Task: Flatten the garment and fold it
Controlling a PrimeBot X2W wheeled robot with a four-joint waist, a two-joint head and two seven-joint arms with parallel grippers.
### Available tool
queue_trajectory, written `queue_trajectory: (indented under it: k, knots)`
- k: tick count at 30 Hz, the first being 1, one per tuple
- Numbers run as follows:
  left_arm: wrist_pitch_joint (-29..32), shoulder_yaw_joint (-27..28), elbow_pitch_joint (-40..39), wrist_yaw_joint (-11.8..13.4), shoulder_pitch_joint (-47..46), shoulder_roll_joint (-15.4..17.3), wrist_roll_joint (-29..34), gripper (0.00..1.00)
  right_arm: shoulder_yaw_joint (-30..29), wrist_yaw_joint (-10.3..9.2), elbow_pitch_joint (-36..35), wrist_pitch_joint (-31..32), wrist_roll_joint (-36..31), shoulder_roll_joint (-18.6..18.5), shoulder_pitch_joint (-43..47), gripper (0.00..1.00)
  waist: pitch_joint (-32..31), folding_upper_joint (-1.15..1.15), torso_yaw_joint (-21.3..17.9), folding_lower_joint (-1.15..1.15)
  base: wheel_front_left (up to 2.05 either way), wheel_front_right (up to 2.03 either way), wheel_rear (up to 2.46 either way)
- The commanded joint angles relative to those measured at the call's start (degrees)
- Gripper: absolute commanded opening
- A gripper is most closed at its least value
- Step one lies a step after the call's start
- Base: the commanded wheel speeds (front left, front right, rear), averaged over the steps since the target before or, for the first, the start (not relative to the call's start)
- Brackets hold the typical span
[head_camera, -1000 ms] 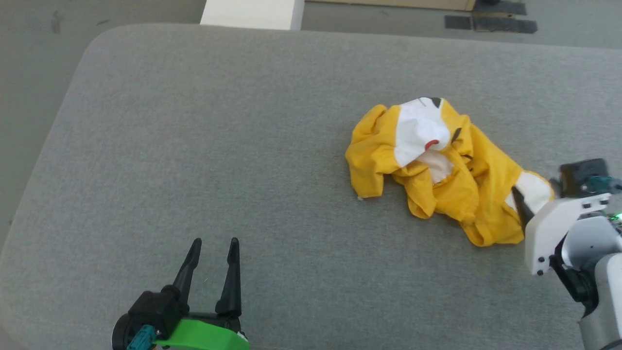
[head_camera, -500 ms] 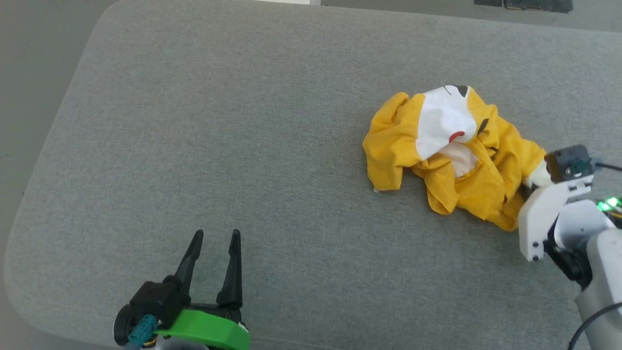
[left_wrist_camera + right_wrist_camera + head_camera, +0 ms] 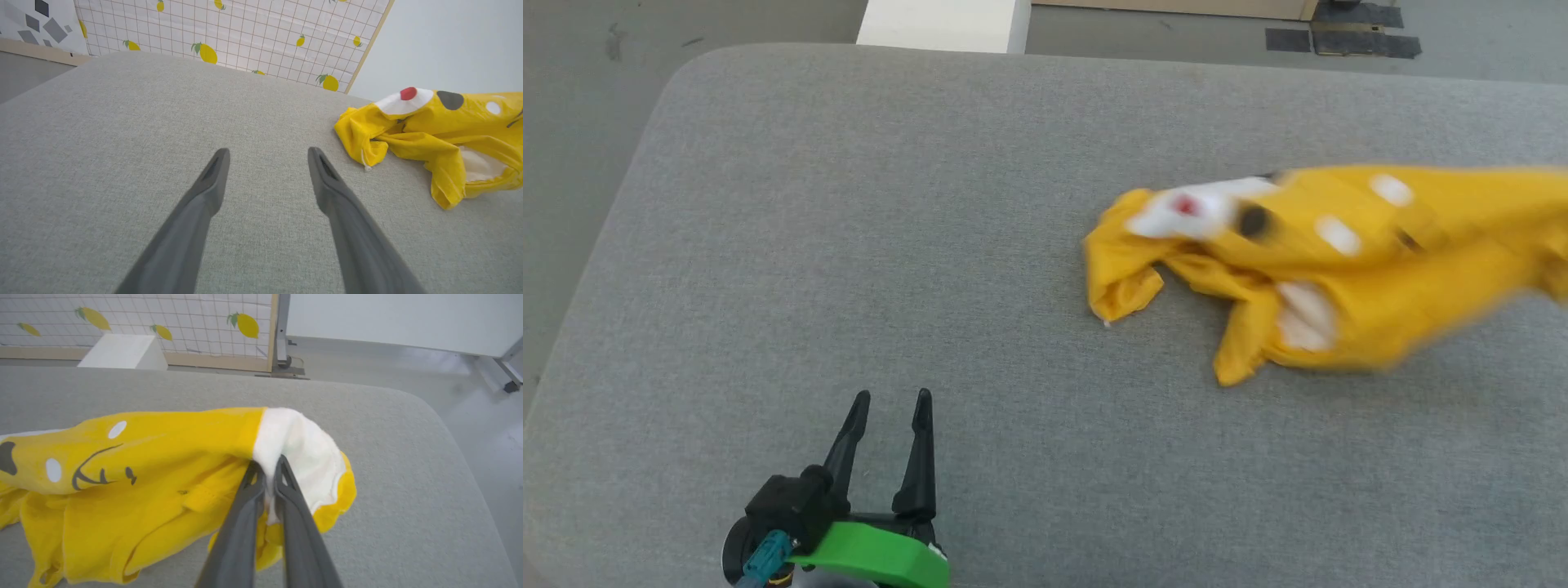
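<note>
The garment point(image 3: 1339, 269) is a bright yellow T-shirt with white, red and black print, stretched out and motion-blurred toward the right edge of the grey table point(image 3: 890, 204). In the right wrist view my right gripper point(image 3: 269, 467) is shut on a white and yellow bunch of the garment point(image 3: 163, 473), lifting that end off the table. My left gripper point(image 3: 889, 402) stands open near the front edge, well to the left of the garment point(image 3: 429, 130), with nothing between its fingers point(image 3: 212, 179).
A white box point(image 3: 943, 24) stands on the floor beyond the table's far edge. A lemon-print grid panel point(image 3: 245, 32) rises behind the table. The table's rounded right corner point(image 3: 429, 412) lies just past the held cloth.
My right gripper has shut on the garment's right end and pulled it rightward and up, out of the head view, stretching the crumpled heap. The head camera shifted. The left gripper stayed put.
</note>
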Motion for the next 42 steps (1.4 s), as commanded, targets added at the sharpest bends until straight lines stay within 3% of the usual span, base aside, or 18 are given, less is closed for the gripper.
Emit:
queue_trajectory:
  k: [1,7,9,10,15,19,28,33,38,39,40,41,42]
  knots:
    - [-0.2,0.13,0.15,0.36,-0.04,-0.23,-0.3,1.0,-1.73,-0.1,0.08,0.77,-0.74,-0.19,3.19,0.0,0.29,0.0,0.78,0.0,0.0,0.0,0.0]
    - [-0.2,0.36,0.55,0.11,0.28,-0.23,-0.3,1.0,-9.36,-0.1,1.48,0.92,-5.21,0.66,14.25,0.01,0.73,0.0,2.33,0.0,0.0,0.0,0.0]
    - [-0.2,0.33,0.72,0.02,0.16,-0.23,-0.27,1.0,-9.71,-0.1,2.44,-0.74,-6.82,1.49,15.84,0.59,0.7,0.0,2.58,0.0,0.0,0.0,0.0]
    - [-0.2,0.29,0.86,0.0,0.08,-0.23,-0.23,1.0,-9.62,-0.1,3.2,-1.46,-7.46,2.0,16.27,1.0,0.62,0.0,2.66,0.0,0.0,0.0,0.0]
    - [-0.2,0.21,1.15,0.21,-0.01,-0.23,-0.27,1.0,-6.72,-0.1,3.34,-4.44,-6.65,3.52,14.24,1.0,-0.17,0.0,2.49,0.0,0.0,0.0,0.0]
    - [-0.2,-0.14,1.1,0.43,0.24,-0.23,-0.27,1.0,-1.09,-0.1,-0.95,-4.78,-4.61,2.8,11.24,1.0,-0.71,0.0,2.26,0.0,0.0,0.0,0.0]
    - [-0.2,-1.18,0.79,0.67,-0.27,-0.23,-0.68,1.0,14.9,-0.1,-8.04,5.39,1.79,3.9,8.14,1.0,0.58,0.0,4.13,0.0,0.0,0.0,0.0]
    - [-0.21,-1.62,1.11,0.66,-0.92,-0.23,-1.1,1.0,19.19,-0.1,-5.53,8.08,1.71,4.21,6.35,1.0,1.68,0.0,6.14,0.0,0.0,0.0,0.0]
    - [-0.21,-2.38,1.88,0.78,-1.73,-0.24,-1.55,1.0,20.64,-0.1,4.15,6.46,-1.98,5.76,4.24,1.0,1.82,0.0,9.9,0.0,0.0,0.0,0.0]
    - [-0.21,-2.33,1.91,0.77,-1.71,-0.24,-1.51,1.0,21.04,-0.1,5.4,5.54,-2.35,6.1,3.82,0.45,1.8,0.0,10.2,0.0,0.0,0.0,0.0]
    - [-0.21,-2.3,1.92,0.75,-1.68,-0.24,-1.46,1.0,21.52,-0.1,6.28,4.7,-2.72,6.21,3.49,0.08,1.78,0.0,10.37,0.0,0.0,0.0,0.0]
    - [-0.21,-2.27,1.94,0.73,-1.65,-0.24,-1.39,1.0,21.82,-0.1,7.15,3.98,-2.92,6.39,3.19,0.0,1.74,0.0,10.48,0.0,0.0,0.0,0.0]
    - [-0.21,-2.24,2.02,0.7,-1.63,-0.24,-1.28,1.0,22.22,-0.1,7.97,3.1,-2.78,6.71,2.83,0.0,1.64,0.0,10.57,0.0,0.0,0.0,0.0]
